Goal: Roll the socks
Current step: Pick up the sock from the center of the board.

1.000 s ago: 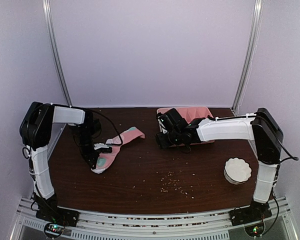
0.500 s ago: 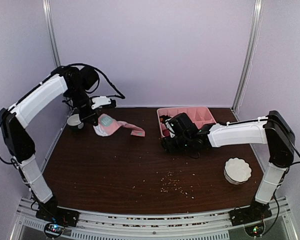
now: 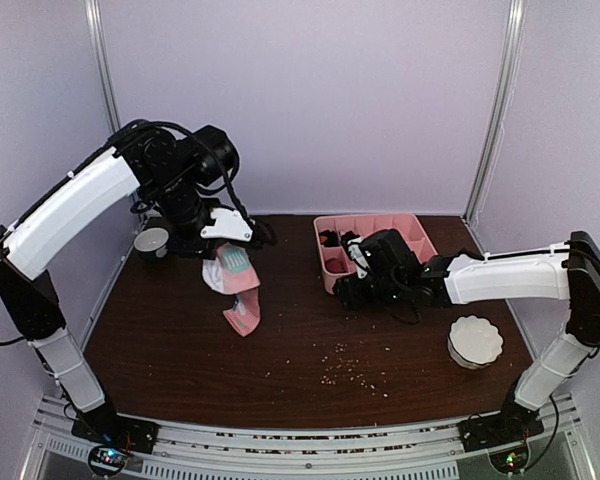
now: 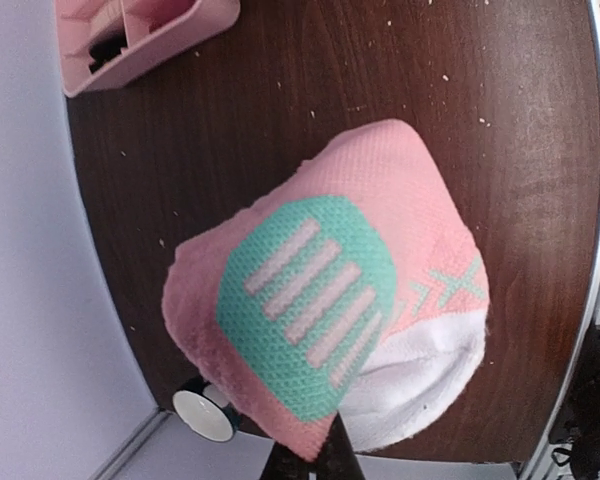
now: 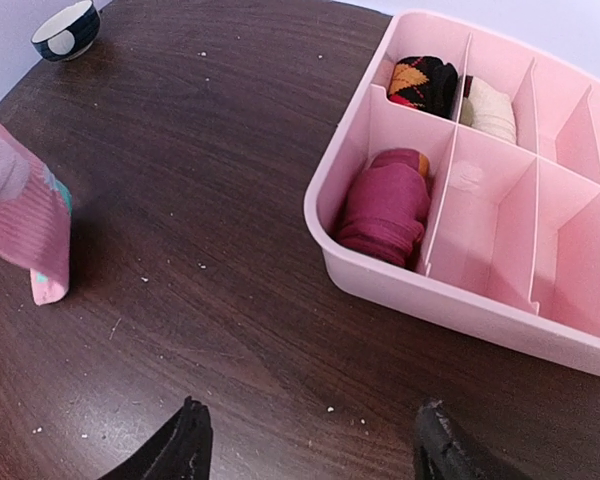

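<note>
Up at the left, the left claw [image 3: 227, 245] is clenched on the upper edge of the pink sock [image 3: 238, 292]. The sock hangs down beneath it, with the mint-green striped patch [image 4: 305, 300] facing the wrist camera and the white lining showing at one side. The sock's lower end reaches the bench [image 3: 310, 350] or stops just above it; which one cannot be told. The right claw [image 5: 310, 450] is released, its fingers spread wide with nothing between them, low over bare bench. Just beyond it stands the pink divided tray [image 5: 430, 300], apart from the fingertips. A rolled maroon sock [image 5: 385, 205] sits in the tray compartment nearest the claw, and a dark patterned roll [image 5: 425, 85] and a cream roll [image 5: 485, 110] sit in the compartments behind.
</note>
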You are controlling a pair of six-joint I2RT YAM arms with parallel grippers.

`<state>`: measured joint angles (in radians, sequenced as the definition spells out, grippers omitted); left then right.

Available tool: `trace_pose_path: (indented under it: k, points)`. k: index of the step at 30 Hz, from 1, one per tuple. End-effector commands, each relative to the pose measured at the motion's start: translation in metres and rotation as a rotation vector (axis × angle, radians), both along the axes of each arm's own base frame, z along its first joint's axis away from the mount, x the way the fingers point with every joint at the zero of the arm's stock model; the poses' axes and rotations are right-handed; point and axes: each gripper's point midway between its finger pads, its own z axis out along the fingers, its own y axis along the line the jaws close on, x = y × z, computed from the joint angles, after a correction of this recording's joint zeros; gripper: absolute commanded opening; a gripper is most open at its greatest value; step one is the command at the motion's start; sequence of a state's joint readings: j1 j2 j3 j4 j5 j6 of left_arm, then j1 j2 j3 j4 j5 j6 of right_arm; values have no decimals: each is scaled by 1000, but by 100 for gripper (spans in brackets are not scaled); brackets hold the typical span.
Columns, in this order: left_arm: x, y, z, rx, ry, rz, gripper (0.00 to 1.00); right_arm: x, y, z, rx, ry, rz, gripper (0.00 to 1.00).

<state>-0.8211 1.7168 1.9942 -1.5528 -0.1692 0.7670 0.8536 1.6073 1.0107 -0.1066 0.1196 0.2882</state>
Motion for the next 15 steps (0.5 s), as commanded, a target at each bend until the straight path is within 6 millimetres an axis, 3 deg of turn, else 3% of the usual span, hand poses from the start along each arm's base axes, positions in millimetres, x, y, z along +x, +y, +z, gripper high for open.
trace_pose_path:
  k: [1, 7, 11, 15]
  points:
    - [-21, -21, 48, -91, -120, -196, 0, -9, -4, 7, 26, -4, 2, 69]
    - [-35, -47, 44, -102, -89, -257, 0, -25, 0, 11, 72, -9, 61, 71]
    - [-49, -44, 18, -74, 33, -224, 0, -34, -2, 2, 89, -18, 67, 73]
    - [-57, -42, 11, -86, 43, -270, 0, -37, 4, -14, 90, 27, 78, 73]
